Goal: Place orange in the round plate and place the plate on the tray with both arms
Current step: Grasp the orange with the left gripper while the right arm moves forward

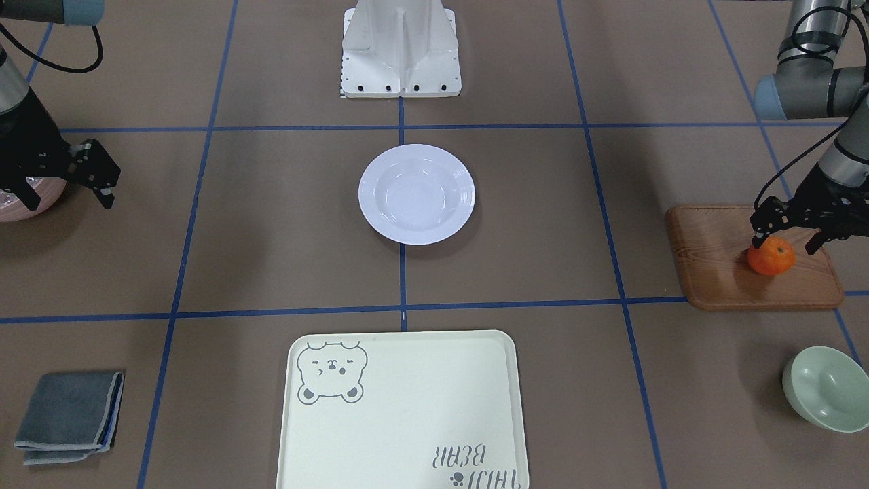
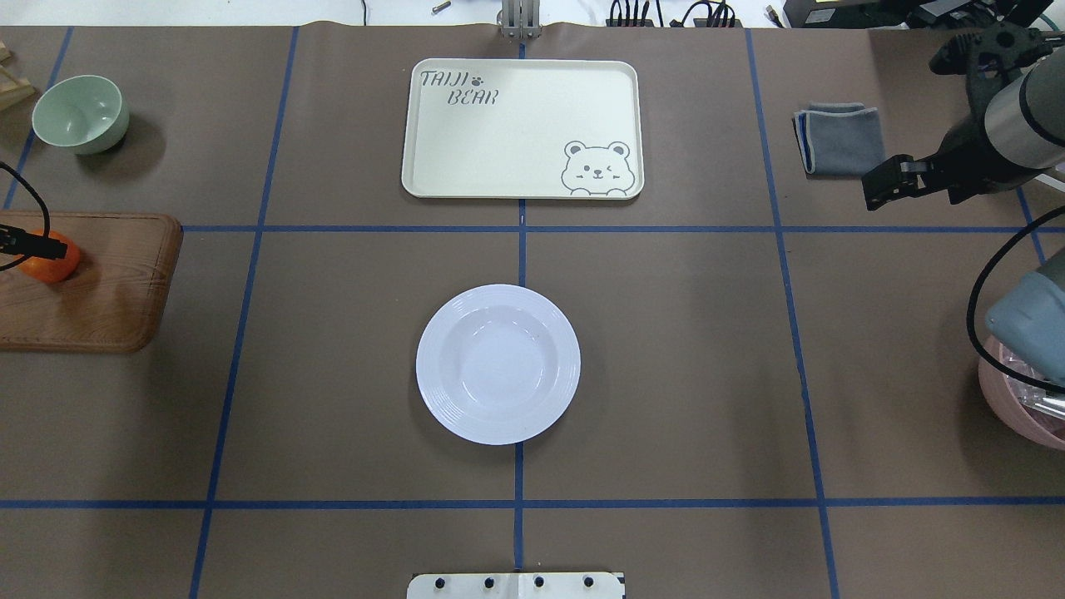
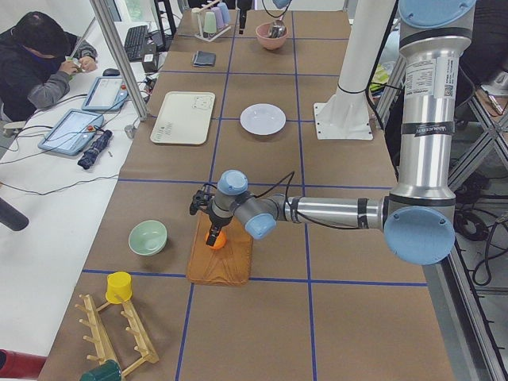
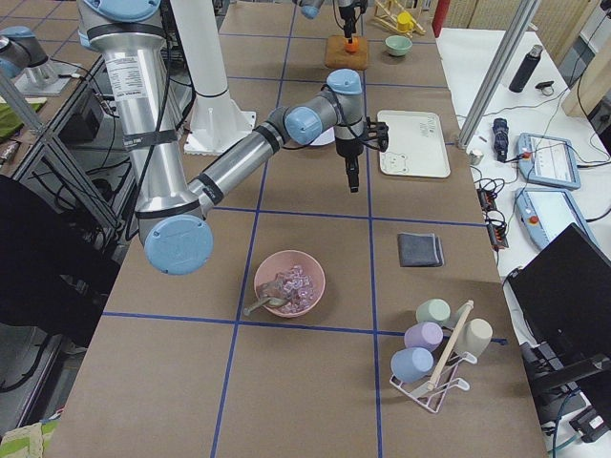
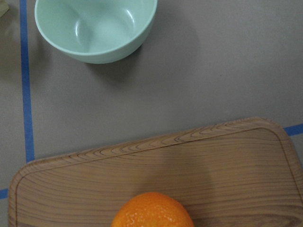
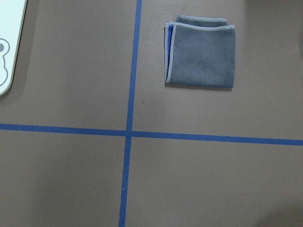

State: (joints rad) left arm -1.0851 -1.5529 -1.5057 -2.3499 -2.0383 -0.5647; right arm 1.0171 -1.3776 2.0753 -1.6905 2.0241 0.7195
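- Left gripper (image 1: 787,239): jaws wide, orange (image 1: 771,258) just below and between them, resting on the board (image 1: 713,272).
- Right gripper (image 1: 68,193): jaws wide, holding nothing.
- Plate (image 1: 416,193), tray (image 1: 400,414): well apart from both jaws.

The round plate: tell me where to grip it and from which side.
Best take the round plate by its wide ridged rim, at opposite edges, coming in low from the robot's left and right. It lies flat, and its sunken centre offers nothing to pinch.

Place: a robot laboratory.
Robot: left arm (image 3: 419,135), right arm (image 4: 138,105).
Marks: blue tape grid (image 2: 522,241).
Desk: person (image 3: 36,67) with tablets (image 3: 71,131).
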